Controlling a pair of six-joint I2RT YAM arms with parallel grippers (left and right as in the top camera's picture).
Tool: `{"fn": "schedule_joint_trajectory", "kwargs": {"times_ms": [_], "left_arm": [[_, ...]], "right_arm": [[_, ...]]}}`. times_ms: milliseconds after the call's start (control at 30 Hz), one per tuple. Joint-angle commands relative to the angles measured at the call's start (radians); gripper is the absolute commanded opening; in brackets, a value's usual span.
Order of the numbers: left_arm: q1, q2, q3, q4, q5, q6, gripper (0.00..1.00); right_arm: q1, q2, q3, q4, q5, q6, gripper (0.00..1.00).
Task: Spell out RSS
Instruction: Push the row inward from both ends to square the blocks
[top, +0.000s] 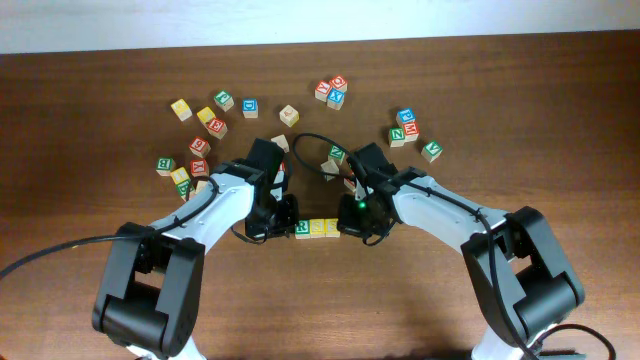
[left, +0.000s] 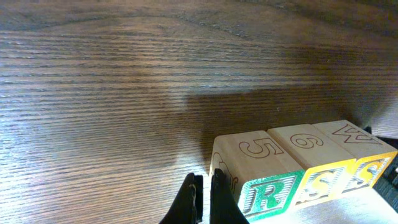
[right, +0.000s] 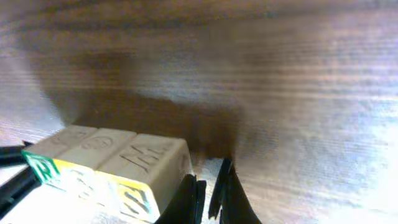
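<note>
Black and pinched narrow, our left tool (left: 204, 182) grips nothing. We see its two fingers drawn almost together, low over the desk (left: 112, 93) and just beside the outer end of the R cube (left: 266, 194). Whether a finger touches that cube we cannot tell. Our right tool (right: 211, 180) is drawn just as narrow, also with nothing between its fingers. It stands just beside the opposite end of the row, next to the end S cube (right: 140, 200).

Between the two tools, three wooden cubes lie in one straight line, side against side. First comes the R cube with its green-bordered face and green letter, then the yellow-faced middle S cube (left: 318, 185), then the end S cube. In the left wrist view their upper faces carry a carved 5, a 6 and a W-like mark. From overhead we see the row near the middle of the dark wooden desk.

Farther out, loose cubes (top: 198, 146) with red, blue, green and yellow faces lie scattered in clusters across the far half of the desk, well apart from the row. A black cable (top: 310, 140) loops above the desk between the two arms.
</note>
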Motion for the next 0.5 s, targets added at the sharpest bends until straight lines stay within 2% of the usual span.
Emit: {"fn": "schedule_joint_trajectory", "kwargs": {"times_ms": [0, 267, 400, 467], "left_arm": [[-0.005, 0.01, -0.006, 0.002, -0.022, 0.013, 0.0], [-0.002, -0.01, -0.005, -0.047, -0.138, 0.012, 0.0], [0.017, -0.091, 0.0, -0.078, -0.209, 0.012, 0.0], [0.045, -0.192, 0.018, -0.132, -0.233, 0.013, 0.0]], "right_arm": [[-0.013, 0.016, 0.01, -0.033, 0.024, -0.04, 0.04], [-0.032, 0.013, 0.058, -0.105, 0.035, -0.085, 0.04], [-0.036, -0.028, 0.147, -0.251, 0.107, -0.096, 0.04], [-0.039, -0.08, 0.204, -0.348, 0.137, -0.116, 0.04]]}}
